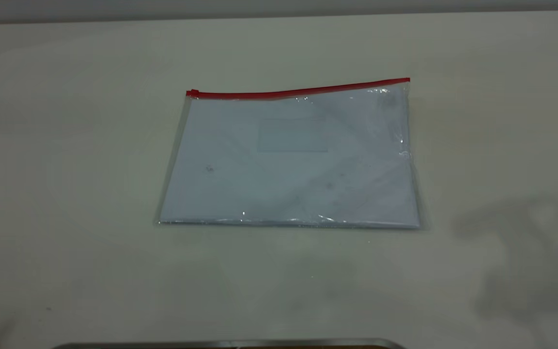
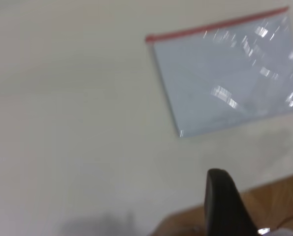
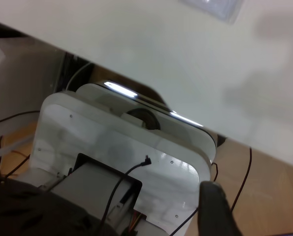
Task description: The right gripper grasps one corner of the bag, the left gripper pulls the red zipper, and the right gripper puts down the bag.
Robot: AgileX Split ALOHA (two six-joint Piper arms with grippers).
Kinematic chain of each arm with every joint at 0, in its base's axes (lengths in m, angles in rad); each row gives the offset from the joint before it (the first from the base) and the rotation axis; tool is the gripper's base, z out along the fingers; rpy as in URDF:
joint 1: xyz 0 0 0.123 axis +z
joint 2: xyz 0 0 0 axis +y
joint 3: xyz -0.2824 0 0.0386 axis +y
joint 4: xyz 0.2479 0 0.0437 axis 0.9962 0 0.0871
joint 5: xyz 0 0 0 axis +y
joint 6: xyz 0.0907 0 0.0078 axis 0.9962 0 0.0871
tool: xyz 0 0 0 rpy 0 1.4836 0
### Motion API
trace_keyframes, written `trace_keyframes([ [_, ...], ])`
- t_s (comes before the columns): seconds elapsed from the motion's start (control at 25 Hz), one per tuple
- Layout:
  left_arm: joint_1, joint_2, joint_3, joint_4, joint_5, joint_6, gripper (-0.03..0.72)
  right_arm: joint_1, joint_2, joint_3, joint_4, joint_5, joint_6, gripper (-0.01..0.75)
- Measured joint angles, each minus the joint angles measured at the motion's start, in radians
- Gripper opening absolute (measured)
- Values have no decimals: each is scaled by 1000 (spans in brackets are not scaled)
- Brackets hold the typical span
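The bag (image 1: 288,160) lies flat in the middle of the table, a clear pouch with pale sheets inside. The red zipper (image 1: 298,90) runs along its far edge, with the slider tab (image 1: 192,92) at the left end. Neither gripper shows in the exterior view. In the left wrist view the bag (image 2: 225,78) and zipper (image 2: 215,27) lie well ahead of my left gripper (image 2: 259,201), which hangs open and empty over the table's near edge. My right gripper (image 3: 257,216) is open and empty, off the table's side. Only a corner of the bag (image 3: 220,7) shows there.
The pale table (image 1: 66,169) surrounds the bag. A dark metal strip (image 1: 230,344) lies at the front edge. Below the right gripper are a white rig housing (image 3: 121,142), black cables (image 3: 242,177) and wooden floor (image 3: 264,172).
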Motion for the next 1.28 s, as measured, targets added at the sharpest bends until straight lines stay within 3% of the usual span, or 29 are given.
trace_keyframes([
  [0.32,0,-267,303,33,0,-15,412,0,-452,168,-57,17,52,452],
  [0.68,0,-534,473,201,0,-59,412,0,-929,189,-171,25,143,452],
  [0.92,0,-632,493,290,-3,-190,412,0,-1028,339,-264,11,174,452],
  [1.04,0,-646,493,301,-4,-209,412,0,-1046,452,-296,-47,176,452],
  [1.28,0,-651,528,317,-23,-218,411,0,-1051,475,-308,-88,189,449],
])
